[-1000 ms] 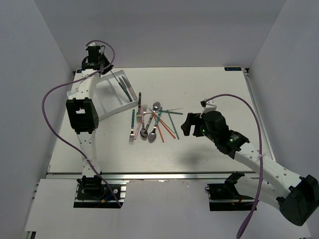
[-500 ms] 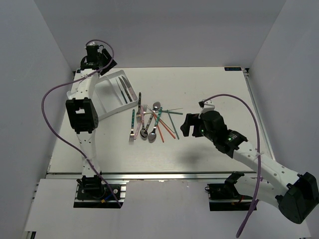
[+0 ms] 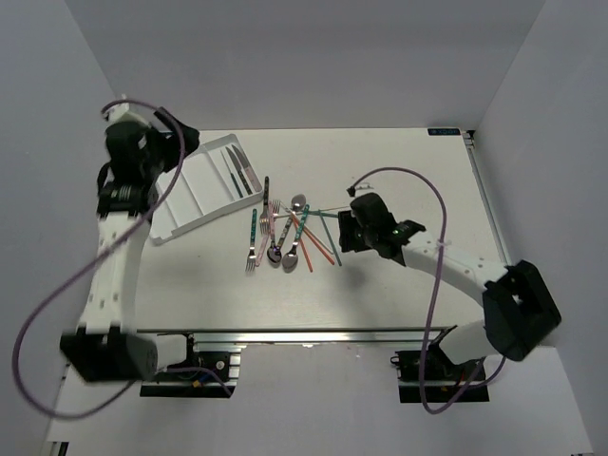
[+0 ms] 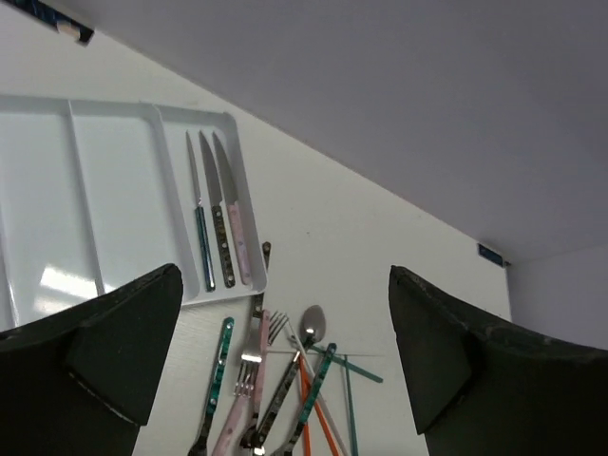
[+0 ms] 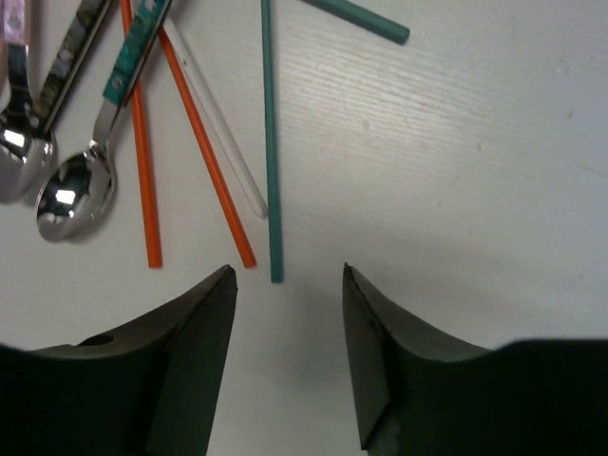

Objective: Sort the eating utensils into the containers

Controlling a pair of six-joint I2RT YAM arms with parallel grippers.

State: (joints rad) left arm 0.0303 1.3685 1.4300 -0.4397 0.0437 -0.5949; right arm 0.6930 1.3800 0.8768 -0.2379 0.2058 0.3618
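Observation:
The white tray [image 3: 190,195] lies at the far left, with three knives [image 3: 241,171] in its rightmost compartment; the left wrist view shows the tray [image 4: 114,209] and knives [image 4: 218,218] too. Loose forks, spoons and chopsticks form a pile [image 3: 285,233] mid-table. My left gripper [image 3: 176,147] hangs high over the tray, open and empty [image 4: 285,351]. My right gripper [image 3: 344,233] is low at the pile's right edge, open [image 5: 287,275], with the end of a teal chopstick [image 5: 270,142] just ahead of its fingertips. Orange chopsticks [image 5: 204,161] and a spoon [image 5: 71,195] lie to its left.
Grey walls close in the table on the left, back and right. A small blue label [image 3: 439,131] marks the far right corner. A black-handled utensil [image 3: 266,185] lies just right of the tray. The table's right half [image 3: 418,180] holds only my right arm.
My left gripper has opened and its arm has swung up and back from the tray's far corner. The tray now lies flat. My right gripper has moved left to the chopsticks, jaws narrowing.

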